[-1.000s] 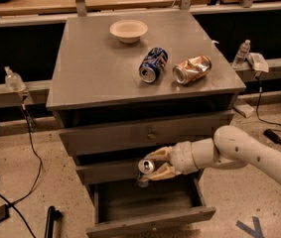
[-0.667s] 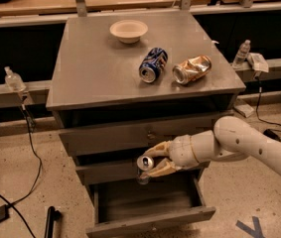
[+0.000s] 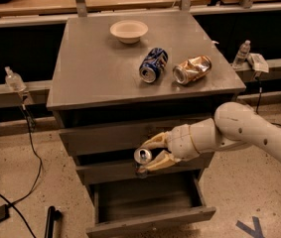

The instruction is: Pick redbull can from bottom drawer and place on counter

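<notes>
My gripper (image 3: 149, 155) is shut on the redbull can (image 3: 142, 157), whose silver top faces the camera. It holds the can in front of the middle drawer, above the open bottom drawer (image 3: 150, 217). The can's body is mostly hidden behind its top and my fingers (image 3: 157, 141). The bottom drawer is pulled out and its inside looks empty. The grey counter (image 3: 95, 68) lies above and behind my gripper. My white arm comes in from the right.
On the counter lie a dented blue can (image 3: 152, 65), a crushed gold-silver can (image 3: 192, 69) and a white bowl (image 3: 128, 31). Water bottles stand at the left (image 3: 13, 80) and right (image 3: 240, 54). Cables and a black object (image 3: 50, 222) lie on the floor at left.
My gripper has risen a little with the can, and the arm has lifted.
</notes>
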`<state>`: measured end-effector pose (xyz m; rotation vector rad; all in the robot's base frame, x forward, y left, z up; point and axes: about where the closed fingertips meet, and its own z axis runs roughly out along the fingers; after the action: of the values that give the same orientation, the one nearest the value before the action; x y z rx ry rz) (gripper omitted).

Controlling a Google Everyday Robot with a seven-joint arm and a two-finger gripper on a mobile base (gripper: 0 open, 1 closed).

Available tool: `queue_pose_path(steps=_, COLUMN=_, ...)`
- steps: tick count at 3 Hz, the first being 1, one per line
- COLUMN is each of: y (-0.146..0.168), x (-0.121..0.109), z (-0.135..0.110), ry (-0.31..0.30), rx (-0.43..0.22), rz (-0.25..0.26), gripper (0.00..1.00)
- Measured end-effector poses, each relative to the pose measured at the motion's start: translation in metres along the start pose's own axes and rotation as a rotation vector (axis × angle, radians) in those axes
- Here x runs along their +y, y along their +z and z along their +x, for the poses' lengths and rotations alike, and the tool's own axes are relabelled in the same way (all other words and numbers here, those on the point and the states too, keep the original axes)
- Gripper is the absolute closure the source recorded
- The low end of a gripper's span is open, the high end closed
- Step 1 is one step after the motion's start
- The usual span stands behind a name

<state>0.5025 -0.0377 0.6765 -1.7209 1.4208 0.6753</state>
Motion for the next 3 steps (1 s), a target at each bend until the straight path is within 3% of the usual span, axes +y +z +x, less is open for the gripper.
queue_pose_path(steps=1, y=-0.017, x=-0.014, z=-0.038, ry=-0.021, rx=0.017, rz=-0.004, gripper=1.00)
queue_pose_path(steps=3, y=-0.053, x=-0.059, z=-0.146, ry=-0.041, rx=-0.022, rz=-0.095, gripper=1.00)
